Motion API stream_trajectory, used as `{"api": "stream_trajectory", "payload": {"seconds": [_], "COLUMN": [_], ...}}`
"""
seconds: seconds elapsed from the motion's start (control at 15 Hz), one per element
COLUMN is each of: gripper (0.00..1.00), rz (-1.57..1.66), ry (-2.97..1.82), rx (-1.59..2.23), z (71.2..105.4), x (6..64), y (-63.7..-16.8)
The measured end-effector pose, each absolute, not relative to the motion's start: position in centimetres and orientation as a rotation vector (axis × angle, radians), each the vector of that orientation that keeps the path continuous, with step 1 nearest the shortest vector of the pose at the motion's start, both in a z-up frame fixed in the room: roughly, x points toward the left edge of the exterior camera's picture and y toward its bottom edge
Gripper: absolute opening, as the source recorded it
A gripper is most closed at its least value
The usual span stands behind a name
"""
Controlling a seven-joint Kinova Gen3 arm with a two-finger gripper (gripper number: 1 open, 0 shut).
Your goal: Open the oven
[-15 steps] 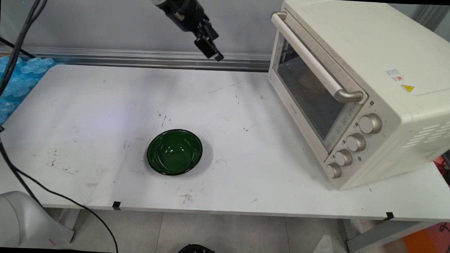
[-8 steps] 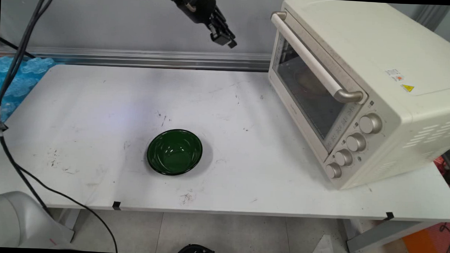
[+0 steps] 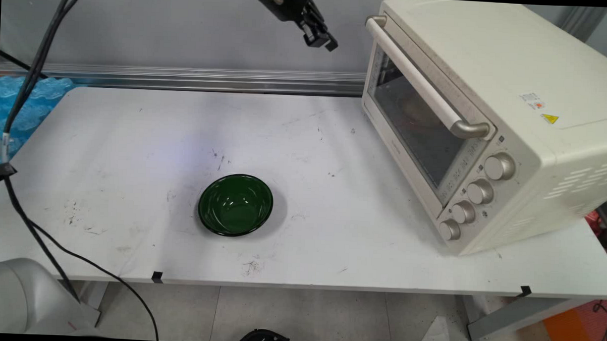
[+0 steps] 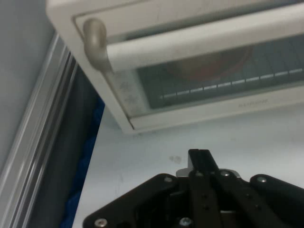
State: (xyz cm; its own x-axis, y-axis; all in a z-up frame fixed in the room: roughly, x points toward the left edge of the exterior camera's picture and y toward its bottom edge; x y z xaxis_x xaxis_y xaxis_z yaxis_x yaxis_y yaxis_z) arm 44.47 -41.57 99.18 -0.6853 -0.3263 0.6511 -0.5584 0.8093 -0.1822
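High beside the oven (image 3: 487, 116), the closed fingers (image 3: 324, 40) point toward its handle (image 3: 418, 78).

You are viewing a cream toaster oven (image 3: 487, 121) standing at the table's right end, its glass door (image 4: 213, 76) shut and its bar handle (image 3: 418, 78) running along the door's top. A dark green bowl (image 3: 235, 204) is sitting upright mid-table, well apart.

The round dark-green bowl (image 3: 235, 204) looks glossy, like glazed ceramic or enamel; the cream toaster oven (image 3: 492, 111) has a matt painted shell, a glass door, a satin handle (image 4: 190, 40); the white table (image 3: 133, 134) is matt and scuffed.
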Motion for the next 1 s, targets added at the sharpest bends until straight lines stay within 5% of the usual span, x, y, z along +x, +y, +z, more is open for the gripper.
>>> {"api": "stream_trajectory", "payload": {"seconds": [1.0], "gripper": [0.0], "rz": [0.502], "ry": [-2.258], "rx": [0.611], "z": [101.5], "x": [39.5], "y": [-44.7]}}
